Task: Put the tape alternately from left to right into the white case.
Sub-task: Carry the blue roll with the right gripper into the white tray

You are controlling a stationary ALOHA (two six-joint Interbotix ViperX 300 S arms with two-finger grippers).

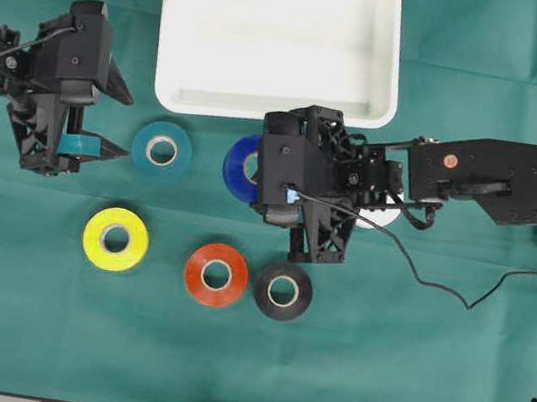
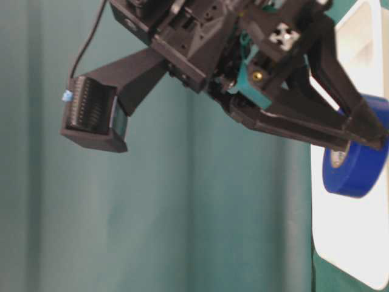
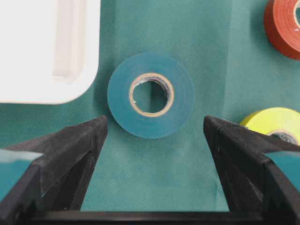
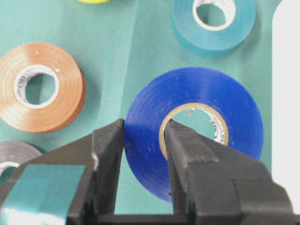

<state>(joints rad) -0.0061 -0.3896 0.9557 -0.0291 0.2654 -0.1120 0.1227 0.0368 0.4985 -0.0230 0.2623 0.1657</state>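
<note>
Green cloth [image 1: 376,359] covers table; right gripper [image 4: 143,140] clamps blue roll [image 4: 197,93]; left gripper [image 3: 154,140] apart.

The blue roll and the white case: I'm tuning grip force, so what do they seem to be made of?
The blue roll, clamped through one wall by the right gripper, looks like glossy vinyl tape wound on a pale, probably cardboard core: smooth sheen, printed inner ring. The white case looks like smooth moulded plastic: uniform white, rounded corners, raised rim.

Five tape rolls [image 1: 216,274] lie before the white case [image 1: 272,111].
</note>
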